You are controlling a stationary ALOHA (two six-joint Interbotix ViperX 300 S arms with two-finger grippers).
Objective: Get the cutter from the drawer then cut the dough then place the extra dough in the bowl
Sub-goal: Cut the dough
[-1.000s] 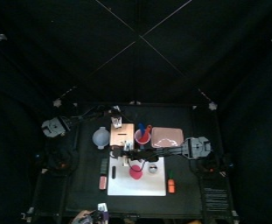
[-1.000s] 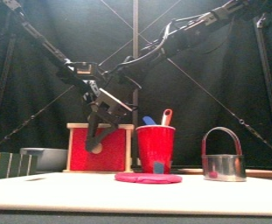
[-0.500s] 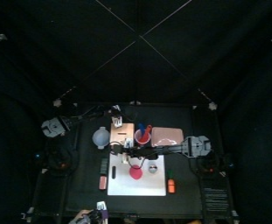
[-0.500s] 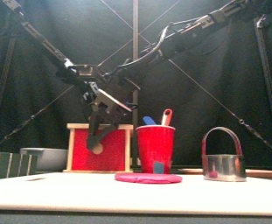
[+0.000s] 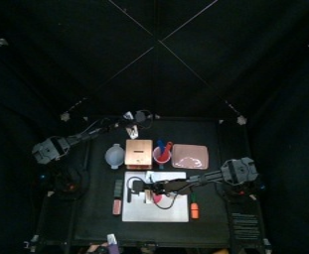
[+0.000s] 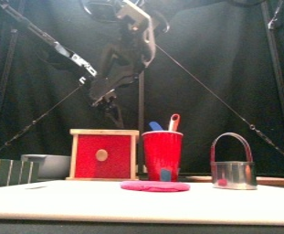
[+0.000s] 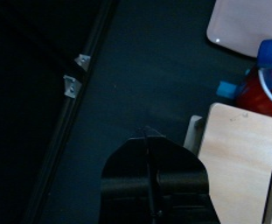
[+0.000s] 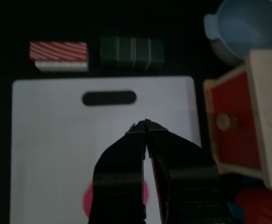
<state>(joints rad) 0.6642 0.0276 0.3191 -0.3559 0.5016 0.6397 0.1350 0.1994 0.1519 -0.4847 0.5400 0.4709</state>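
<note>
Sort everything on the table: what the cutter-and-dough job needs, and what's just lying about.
Job: box, cutter, dough, board, bowl.

Lying about: red cup with knives, pink tray, striped toy, green block.

Red drawer front (image 6: 104, 155) on pale wooden box (image 5: 139, 150); cup (image 6: 163, 154) red; dough (image 6: 155, 186) pink; cutter (image 6: 233, 174) silver; board (image 8: 51, 131) white; bowl (image 5: 114, 155) blue-grey; tray (image 5: 192, 154) pink.
</note>
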